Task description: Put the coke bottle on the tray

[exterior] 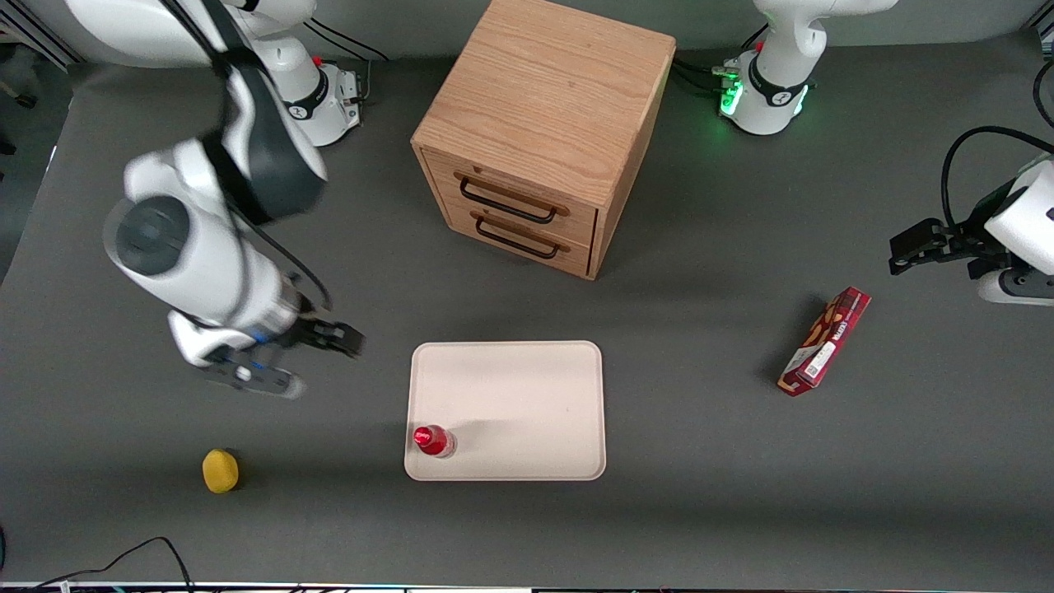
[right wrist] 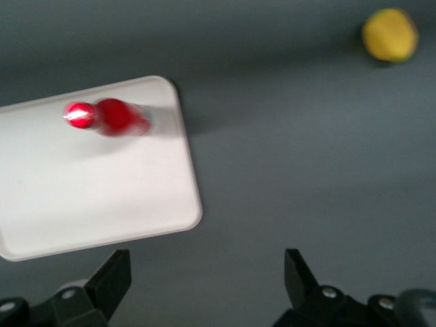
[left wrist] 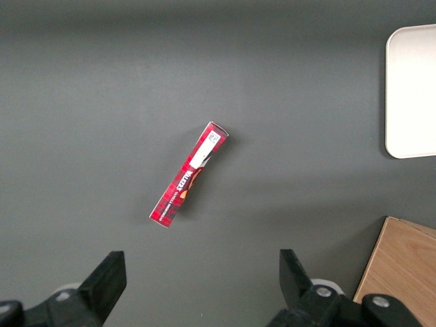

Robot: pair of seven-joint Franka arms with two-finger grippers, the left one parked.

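Coke bottle (exterior: 433,441): shiny red surface, looks like glossy plastic; bright highlight on the cap.
Tray (exterior: 527,395): pale pinkish-beige, smooth, matt to faintly satin; looks like plastic.
Table (exterior: 700,494): dark grey covering, matt, even, no visible texture.
Two-drawer cabinet (exterior: 543,123): light wood with clear grain, satin finish; drawer handles (exterior: 506,203) dark, thin, metal-looking.
Snack box (exterior: 825,342): printed red cardboard, slight sheen, white paper label.
Yellow fruit-like object (exterior: 220,470): dull yellow skin, matt.
Gripper (exterior: 284,362), above the table beside the tray, toward the working arm's end: fingers parted, black matt plastic; arm shell glossy white with dark grey smooth sections.
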